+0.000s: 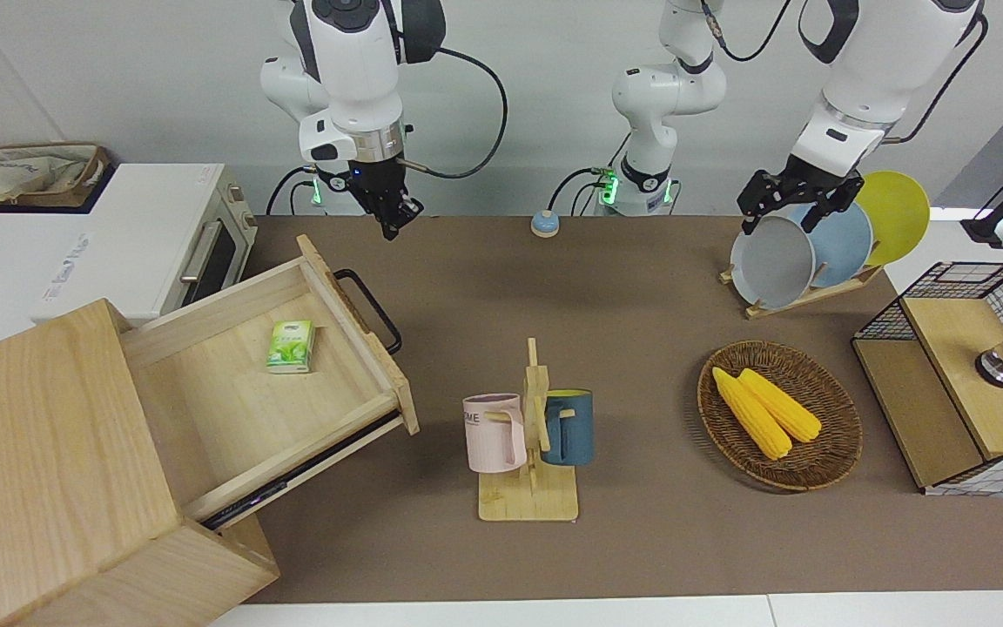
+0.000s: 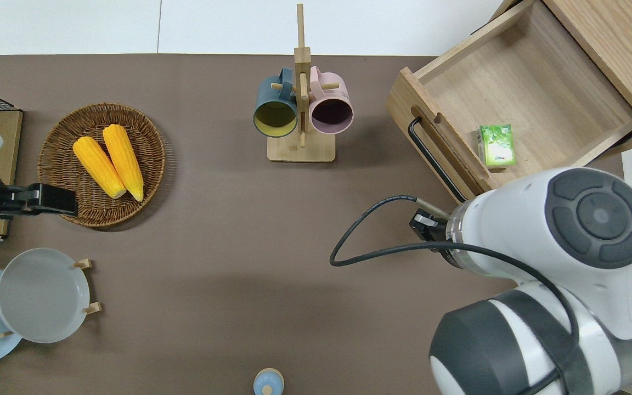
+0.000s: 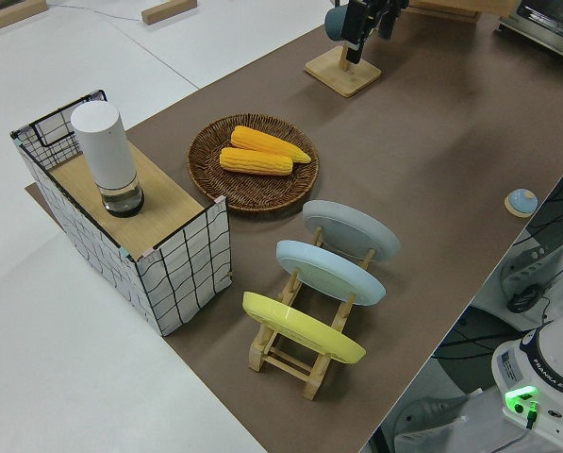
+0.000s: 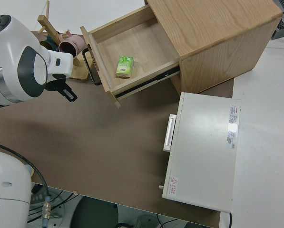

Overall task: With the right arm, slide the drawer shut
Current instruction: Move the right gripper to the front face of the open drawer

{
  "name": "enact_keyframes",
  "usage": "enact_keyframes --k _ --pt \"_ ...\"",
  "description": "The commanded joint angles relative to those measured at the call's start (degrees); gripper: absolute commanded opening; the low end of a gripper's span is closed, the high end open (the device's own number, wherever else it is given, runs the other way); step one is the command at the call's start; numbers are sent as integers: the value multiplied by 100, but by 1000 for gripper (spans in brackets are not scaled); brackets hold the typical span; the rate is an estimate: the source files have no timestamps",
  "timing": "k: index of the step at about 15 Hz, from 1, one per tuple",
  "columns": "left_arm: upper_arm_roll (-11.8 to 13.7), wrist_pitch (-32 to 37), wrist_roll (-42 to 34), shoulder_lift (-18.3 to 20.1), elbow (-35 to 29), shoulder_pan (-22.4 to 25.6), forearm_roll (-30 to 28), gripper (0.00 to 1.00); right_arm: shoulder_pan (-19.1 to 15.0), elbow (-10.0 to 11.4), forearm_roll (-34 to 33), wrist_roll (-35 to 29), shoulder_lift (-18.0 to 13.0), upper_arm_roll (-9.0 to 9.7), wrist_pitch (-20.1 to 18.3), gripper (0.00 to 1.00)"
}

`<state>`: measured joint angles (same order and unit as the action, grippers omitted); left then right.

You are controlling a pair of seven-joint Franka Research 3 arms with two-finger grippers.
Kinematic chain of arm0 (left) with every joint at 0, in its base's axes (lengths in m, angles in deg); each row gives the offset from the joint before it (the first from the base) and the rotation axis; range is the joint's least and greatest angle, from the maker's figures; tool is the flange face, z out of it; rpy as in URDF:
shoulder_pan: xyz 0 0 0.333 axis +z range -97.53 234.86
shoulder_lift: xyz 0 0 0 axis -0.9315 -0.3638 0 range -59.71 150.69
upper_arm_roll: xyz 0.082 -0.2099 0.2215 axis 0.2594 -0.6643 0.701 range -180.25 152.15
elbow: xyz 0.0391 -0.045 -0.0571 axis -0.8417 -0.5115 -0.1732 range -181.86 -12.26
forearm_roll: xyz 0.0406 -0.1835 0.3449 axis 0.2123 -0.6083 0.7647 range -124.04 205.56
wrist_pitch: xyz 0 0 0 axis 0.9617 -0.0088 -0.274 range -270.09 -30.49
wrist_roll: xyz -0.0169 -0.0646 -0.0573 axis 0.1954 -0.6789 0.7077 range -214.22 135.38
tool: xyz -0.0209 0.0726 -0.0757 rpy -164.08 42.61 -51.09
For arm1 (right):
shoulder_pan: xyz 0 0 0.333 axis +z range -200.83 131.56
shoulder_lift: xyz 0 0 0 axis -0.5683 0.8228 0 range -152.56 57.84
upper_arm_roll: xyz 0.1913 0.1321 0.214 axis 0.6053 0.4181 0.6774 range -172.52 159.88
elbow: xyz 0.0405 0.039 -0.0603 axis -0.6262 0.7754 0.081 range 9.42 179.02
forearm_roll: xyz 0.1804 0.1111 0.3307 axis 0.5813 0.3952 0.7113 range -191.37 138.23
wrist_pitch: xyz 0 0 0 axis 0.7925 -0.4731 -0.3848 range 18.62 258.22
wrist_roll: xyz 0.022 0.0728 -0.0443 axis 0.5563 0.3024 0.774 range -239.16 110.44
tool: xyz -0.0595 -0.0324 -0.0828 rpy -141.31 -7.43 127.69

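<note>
The light-wood drawer [image 1: 232, 383] stands pulled far out of the pale cabinet [image 1: 40, 435] at the right arm's end of the table. Its black loop handle [image 1: 368, 306] faces the table's middle. A small green pack [image 1: 291, 346] lies inside the drawer [image 2: 535, 82]. My right gripper [image 1: 395, 219] hangs shut and empty over the brown mat, just off the end of the handle [image 2: 431, 156] that lies nearer to the robots, touching nothing. In the overhead view the arm hides most of the right gripper [image 4: 68, 93]. The left gripper [image 1: 793, 198] is open and parked.
A white toaster oven [image 1: 205, 244] sits beside the cabinet, nearer to the robots. A mug rack [image 1: 529, 435] stands mid-table. Toward the left arm's end are a wicker basket [image 1: 832, 435] with corn, a plate rack [image 1: 802, 252] and a wire box [image 1: 954, 374]. A small blue bell [image 1: 544, 224] sits near the bases.
</note>
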<state>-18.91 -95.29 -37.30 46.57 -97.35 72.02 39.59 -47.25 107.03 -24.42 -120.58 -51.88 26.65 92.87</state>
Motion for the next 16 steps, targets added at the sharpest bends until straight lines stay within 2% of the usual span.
enact_keyframes --k 1,6,13,16 --pt "12 27 -36 42 4 -27 73 998 22 379 171 -547 -93 -1 592 0" --pt "12 27 -36 51 4 -27 73 998 31 564 171 -1303 -49 -1 1129 0" --pt "20 27 -28 51 4 -36 73 998 48 722 48 -1708 223 -1 1480 0" --pt "20 27 -36 51 4 -27 73 998 92 740 -215 -1918 381 8 1568 0"
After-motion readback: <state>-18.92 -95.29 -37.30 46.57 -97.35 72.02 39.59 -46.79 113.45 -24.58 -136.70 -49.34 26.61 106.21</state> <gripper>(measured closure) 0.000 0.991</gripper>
